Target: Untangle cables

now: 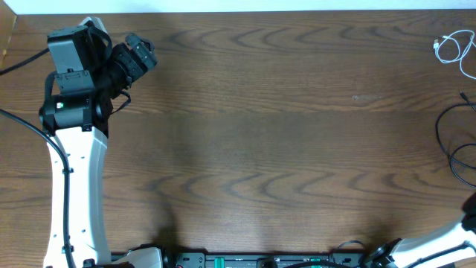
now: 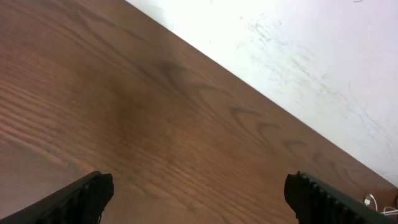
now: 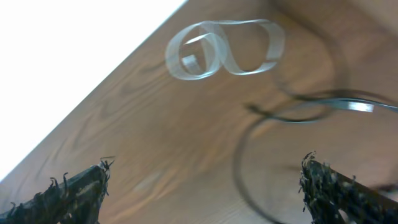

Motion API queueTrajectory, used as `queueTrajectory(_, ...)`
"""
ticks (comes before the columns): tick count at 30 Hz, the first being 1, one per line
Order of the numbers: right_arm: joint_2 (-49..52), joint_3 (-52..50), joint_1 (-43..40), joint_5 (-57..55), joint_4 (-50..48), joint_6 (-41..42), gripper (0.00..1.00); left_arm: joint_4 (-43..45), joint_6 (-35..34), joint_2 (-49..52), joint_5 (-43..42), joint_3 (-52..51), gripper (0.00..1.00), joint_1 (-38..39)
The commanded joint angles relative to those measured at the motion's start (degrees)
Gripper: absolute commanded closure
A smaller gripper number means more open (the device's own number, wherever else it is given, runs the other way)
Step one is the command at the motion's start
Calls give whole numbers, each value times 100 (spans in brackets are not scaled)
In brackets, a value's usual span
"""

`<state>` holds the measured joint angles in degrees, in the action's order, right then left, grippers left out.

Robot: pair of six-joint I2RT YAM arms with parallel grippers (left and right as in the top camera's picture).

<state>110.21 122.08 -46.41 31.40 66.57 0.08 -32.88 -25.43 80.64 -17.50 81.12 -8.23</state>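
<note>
Table (image 1: 260, 112), white cable (image 3: 221, 53) coiled beside black cable (image 3: 292, 119), left fingers (image 2: 78, 199) spread, right fingers (image 3: 68, 193) spread.

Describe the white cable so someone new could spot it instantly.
Look at the wooden table, far right edge in the overhead view, near the back. The white cable lies there in small loops. The black cable, nearer the robot, is dark and sweeps in much wider curves.

black cable (image 1: 439, 130) cut by right edge, white cable (image 3: 219, 51) blurred
</note>
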Motion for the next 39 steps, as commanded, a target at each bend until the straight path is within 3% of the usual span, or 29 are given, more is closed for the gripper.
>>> queueTrajectory(1, -557, 55, 789, 256, 284, -560, 1, 105, 79, 48, 17, 85, 6, -4)
queueTrajectory(7, -868, 55, 2288, -149, 748, -750, 3, -55, 79, 48, 20, 85, 6, -7)
queueTrajectory(12, -876, 55, 3600, -1462, 1012, -645, 1, -439, 76, 48, 20, 85, 6, -7)
queueTrajectory(17, -1029, 55, 4489, -3265, 1193, 127, 1, -461, 76, 48, 20, 85, 5, -7)
queueTrajectory(21, -1408, 55, 4774, -3886, 1462, 715, 1, -461, 76, 48, 20, 85, 5, -7)
queueTrajectory(28, -2037, 55, 4948, -3790, 1753, 717, 1, -461, 76, 48, 20, 85, 5, -7)
queueTrajectory(39, -2107, 52, 4946, -3797, 2006, 651, 1, -461, 76, 48, 20, 85, 5, -7)
